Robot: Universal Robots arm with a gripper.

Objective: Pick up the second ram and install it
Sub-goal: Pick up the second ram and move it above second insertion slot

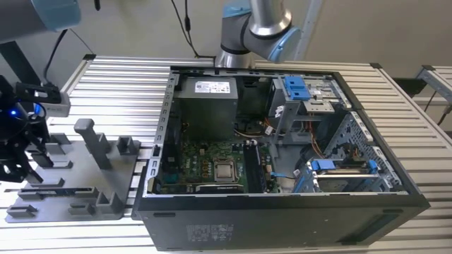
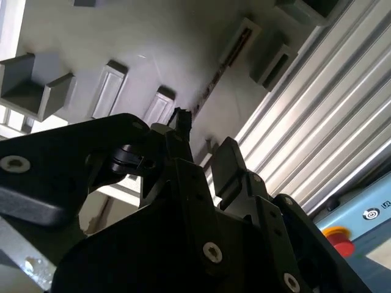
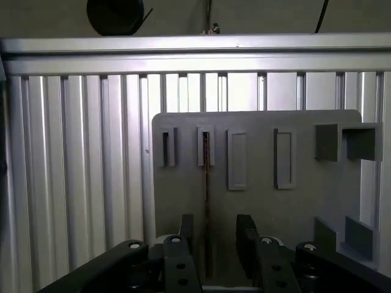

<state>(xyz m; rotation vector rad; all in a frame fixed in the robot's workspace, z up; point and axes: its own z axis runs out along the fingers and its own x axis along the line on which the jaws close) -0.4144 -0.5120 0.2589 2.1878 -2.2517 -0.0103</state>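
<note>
The gripper [image 3: 215, 229] is hovering with jaws parted, the ram [image 3: 206, 183] standing on edge in the tray [image 3: 305, 201] slot between them (light, stiff, fragile, I judge), best pinched across its flat faces.

The black metal gripper [image 1: 18, 168], at nine o'clock in the exterior view, is edge-cropped; the thin dark-green memory stick [image 3: 206, 177] is in view below it.

Open computer case [image 1: 282, 227], grey tray [image 1: 121, 175] beside it, slatted table [image 1: 120, 79]
</note>
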